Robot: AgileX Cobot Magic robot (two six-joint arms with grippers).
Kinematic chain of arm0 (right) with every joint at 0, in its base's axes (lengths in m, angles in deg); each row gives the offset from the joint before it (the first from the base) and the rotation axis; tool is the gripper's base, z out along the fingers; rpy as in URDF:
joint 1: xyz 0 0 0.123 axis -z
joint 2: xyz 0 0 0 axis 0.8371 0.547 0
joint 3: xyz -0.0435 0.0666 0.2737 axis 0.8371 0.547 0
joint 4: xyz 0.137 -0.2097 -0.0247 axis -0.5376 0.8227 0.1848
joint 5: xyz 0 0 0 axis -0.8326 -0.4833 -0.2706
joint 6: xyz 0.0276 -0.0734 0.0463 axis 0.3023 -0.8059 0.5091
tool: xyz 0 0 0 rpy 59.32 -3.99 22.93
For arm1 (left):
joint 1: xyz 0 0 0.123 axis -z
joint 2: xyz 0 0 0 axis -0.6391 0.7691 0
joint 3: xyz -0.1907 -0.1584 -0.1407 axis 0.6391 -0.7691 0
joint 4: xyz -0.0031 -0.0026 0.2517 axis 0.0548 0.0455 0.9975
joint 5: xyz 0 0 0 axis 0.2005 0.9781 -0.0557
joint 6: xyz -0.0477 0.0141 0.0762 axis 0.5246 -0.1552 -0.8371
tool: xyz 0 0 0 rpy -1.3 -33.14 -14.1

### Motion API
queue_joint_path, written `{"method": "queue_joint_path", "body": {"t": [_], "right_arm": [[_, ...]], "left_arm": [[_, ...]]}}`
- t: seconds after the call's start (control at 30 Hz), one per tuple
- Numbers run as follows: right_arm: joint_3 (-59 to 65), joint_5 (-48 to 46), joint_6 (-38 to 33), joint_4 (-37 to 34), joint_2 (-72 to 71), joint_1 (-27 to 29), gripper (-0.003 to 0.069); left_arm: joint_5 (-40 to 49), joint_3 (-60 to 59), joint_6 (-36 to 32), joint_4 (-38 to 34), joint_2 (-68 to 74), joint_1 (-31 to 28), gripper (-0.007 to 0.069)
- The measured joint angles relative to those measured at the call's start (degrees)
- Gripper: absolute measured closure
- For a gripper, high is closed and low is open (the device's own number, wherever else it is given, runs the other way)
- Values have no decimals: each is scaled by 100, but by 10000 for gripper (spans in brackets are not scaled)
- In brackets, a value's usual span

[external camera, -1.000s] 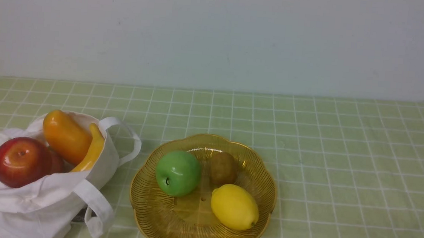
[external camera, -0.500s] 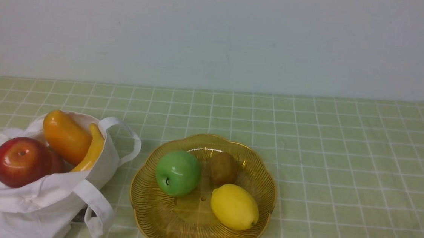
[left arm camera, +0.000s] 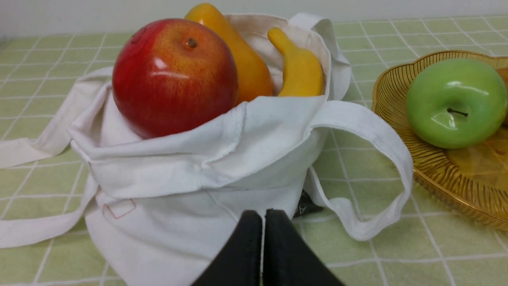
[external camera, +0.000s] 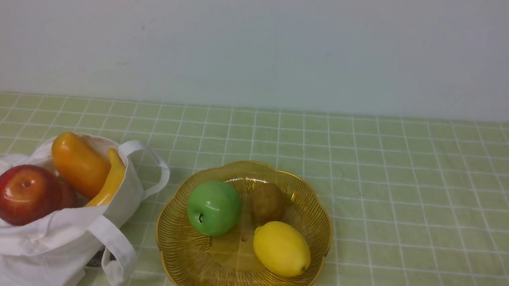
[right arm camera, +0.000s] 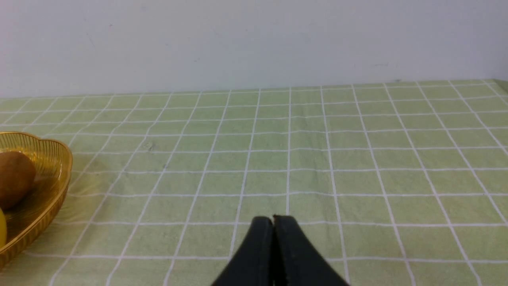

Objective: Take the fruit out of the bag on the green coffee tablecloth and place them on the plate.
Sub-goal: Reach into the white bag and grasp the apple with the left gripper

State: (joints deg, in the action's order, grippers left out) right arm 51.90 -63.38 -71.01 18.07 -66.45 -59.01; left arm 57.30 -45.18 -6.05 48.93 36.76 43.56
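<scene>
A white cloth bag [external camera: 46, 245] stands at the front left of the pale green checked tablecloth [external camera: 414, 196]. From its mouth stick out a red apple [external camera: 25, 194], an orange mango-like fruit [external camera: 78, 163] and a yellow banana [external camera: 110, 181]. To its right lies the amber ribbed plate [external camera: 181, 264]. Neither arm shows in the front view. In the left wrist view my left gripper [left arm camera: 263, 214] is shut and empty, just in front of the bag [left arm camera: 190, 182] below the red apple [left arm camera: 174, 75]. My right gripper [right arm camera: 273, 219] is shut and empty over bare cloth right of the plate [right arm camera: 55, 174].
On the plate lie a green apple [external camera: 213, 208], a brown kiwi-like fruit [external camera: 268, 202] and a yellow lemon [external camera: 281, 249]. The bag's loop handles [external camera: 116, 250] hang toward the plate. A pale wall [external camera: 262, 43] closes off the back of the table.
</scene>
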Motion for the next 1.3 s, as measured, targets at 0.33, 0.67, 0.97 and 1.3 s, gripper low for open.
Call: {"method": "queue_joint_path", "body": {"t": [0.33,0.67,0.97,1.3], "right_arm": [[0,0,0,0,0,0,673],[0,0,0,0,0,0,673],[0,0,0,0,0,0,673],[0,0,0,0,0,0,673]], "left_arm": [[7,0,5,0,0,0,632],[11,0,171,-327,0,0,632],[30,0,1575,-3714,0,0,632],[-249,0,1478,-5395,0,6,632]]}}
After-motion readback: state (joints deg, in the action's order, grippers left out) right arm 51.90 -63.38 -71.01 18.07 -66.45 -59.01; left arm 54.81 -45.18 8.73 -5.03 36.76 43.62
